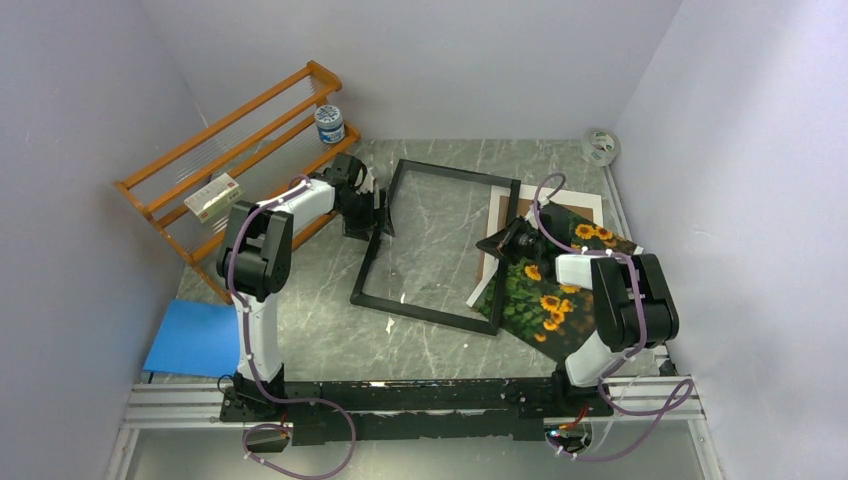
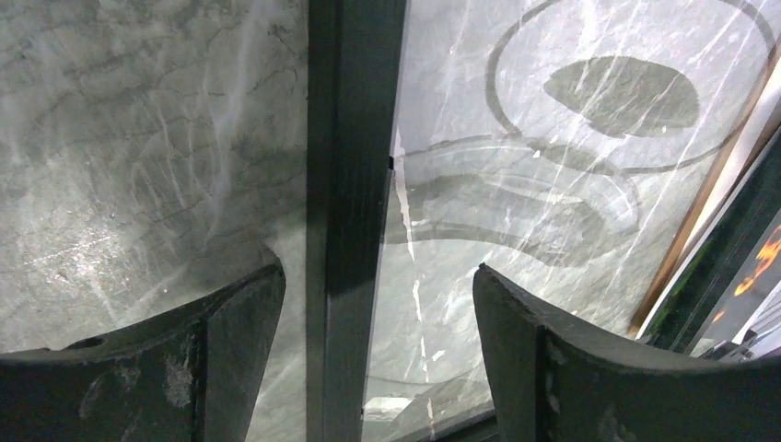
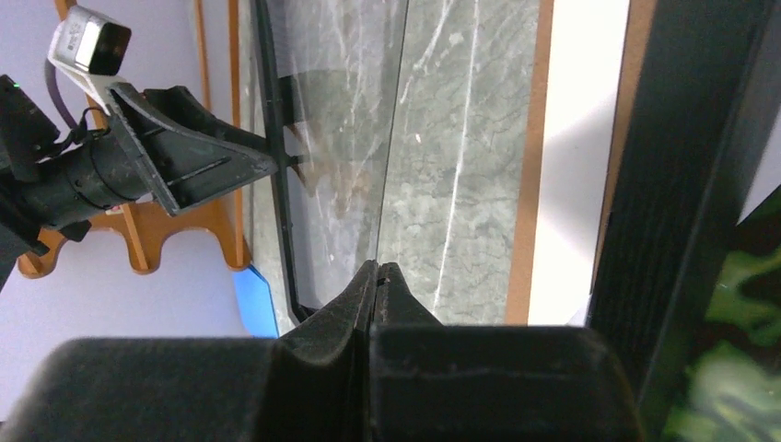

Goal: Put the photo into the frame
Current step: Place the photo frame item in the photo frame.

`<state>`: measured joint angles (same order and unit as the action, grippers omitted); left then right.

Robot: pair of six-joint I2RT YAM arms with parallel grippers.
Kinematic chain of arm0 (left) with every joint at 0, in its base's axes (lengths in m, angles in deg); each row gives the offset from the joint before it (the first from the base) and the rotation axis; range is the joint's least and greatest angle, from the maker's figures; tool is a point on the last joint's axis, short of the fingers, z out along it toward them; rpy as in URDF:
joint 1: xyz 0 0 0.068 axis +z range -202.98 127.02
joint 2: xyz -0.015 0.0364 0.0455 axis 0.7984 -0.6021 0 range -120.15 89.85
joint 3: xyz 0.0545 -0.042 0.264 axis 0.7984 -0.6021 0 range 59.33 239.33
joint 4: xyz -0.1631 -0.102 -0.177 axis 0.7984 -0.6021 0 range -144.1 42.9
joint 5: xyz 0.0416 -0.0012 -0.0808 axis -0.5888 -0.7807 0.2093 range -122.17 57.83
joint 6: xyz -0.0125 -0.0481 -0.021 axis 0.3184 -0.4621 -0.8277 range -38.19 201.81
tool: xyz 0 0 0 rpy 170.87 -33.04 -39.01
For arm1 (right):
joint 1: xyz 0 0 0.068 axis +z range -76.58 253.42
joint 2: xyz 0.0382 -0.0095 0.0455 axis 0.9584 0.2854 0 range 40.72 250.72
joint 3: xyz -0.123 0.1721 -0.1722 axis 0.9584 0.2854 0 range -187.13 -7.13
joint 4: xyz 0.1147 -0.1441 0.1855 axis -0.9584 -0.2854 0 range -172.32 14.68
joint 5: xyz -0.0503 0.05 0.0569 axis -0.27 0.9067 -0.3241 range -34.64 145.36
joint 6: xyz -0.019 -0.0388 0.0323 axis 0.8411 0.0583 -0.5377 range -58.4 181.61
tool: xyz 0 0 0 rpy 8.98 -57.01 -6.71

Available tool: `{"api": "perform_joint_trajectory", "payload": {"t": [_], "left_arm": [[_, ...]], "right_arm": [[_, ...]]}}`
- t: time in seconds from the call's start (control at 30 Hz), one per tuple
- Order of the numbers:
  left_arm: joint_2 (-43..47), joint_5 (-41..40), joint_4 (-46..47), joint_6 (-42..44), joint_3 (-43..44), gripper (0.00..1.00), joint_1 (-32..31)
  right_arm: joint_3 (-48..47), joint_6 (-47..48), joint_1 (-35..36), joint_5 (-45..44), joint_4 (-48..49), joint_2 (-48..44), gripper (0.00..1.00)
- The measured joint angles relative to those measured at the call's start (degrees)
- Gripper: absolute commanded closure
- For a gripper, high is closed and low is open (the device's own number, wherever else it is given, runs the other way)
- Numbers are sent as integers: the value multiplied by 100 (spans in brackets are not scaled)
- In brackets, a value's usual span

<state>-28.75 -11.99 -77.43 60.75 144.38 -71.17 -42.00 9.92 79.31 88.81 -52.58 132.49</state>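
Note:
The black frame (image 1: 420,310) lies flat mid-table. Its left bar (image 2: 355,110) runs between the fingers of my left gripper (image 2: 378,272), which stands open around it without touching (image 1: 380,215). A clear pane (image 3: 332,110) lies inside the frame, and its edge runs into the tips of my right gripper (image 3: 378,265), which is shut on it beside the frame's right bar (image 3: 686,166). From above, the right gripper (image 1: 500,243) sits at that bar. The photo (image 1: 545,300) of sunflowers lies face up right of the frame, partly under the right arm (image 3: 746,304).
A brown backing board (image 1: 498,222) with a white sheet on it lies under the frame's right side. An orange wooden rack (image 1: 230,150) at the back left holds a jar (image 1: 329,123) and a small box (image 1: 214,197). There is a blue sheet (image 1: 195,337) near left and a tape roll (image 1: 600,147) back right.

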Motion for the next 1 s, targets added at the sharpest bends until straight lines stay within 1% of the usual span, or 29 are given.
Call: {"api": "perform_joint_trajectory", "payload": {"t": [0.33,0.53,0.57,0.63,0.67,0.7,0.73,0.77,0.8,0.87,0.93,1.0], "left_arm": [[-7,13,142,-133,-24,21,22],[-17,7,149,-216,-24,20,37],[-17,4,151,-223,-24,20,37],[-17,-7,153,-236,-24,19,37],[-17,-11,155,-238,-24,19,37],[-17,-15,160,-240,-24,19,37],[-17,-20,164,-245,-24,19,37],[-17,-31,170,-256,-24,19,37],[-17,-46,195,-264,-24,19,37],[-17,-70,240,-275,-24,19,37],[-17,-94,291,-310,-28,19,39],[-15,-101,328,-369,-35,19,50]], "right_arm": [[-9,28,-9,35,-46,367,100],[-9,170,-17,146,-48,597,100],[-9,208,-17,160,-48,636,98],[-11,256,-17,173,-48,680,83],[-11,289,-17,188,-50,682,77],[-11,282,-17,205,-50,682,74],[-11,291,-17,225,-50,682,73],[-17,284,-17,273,-46,680,73],[-31,282,-17,293,-44,667,77],[-33,269,-11,297,-44,647,91],[-33,238,-9,293,-42,619,100],[-11,179,-9,286,-24,564,100]]}}
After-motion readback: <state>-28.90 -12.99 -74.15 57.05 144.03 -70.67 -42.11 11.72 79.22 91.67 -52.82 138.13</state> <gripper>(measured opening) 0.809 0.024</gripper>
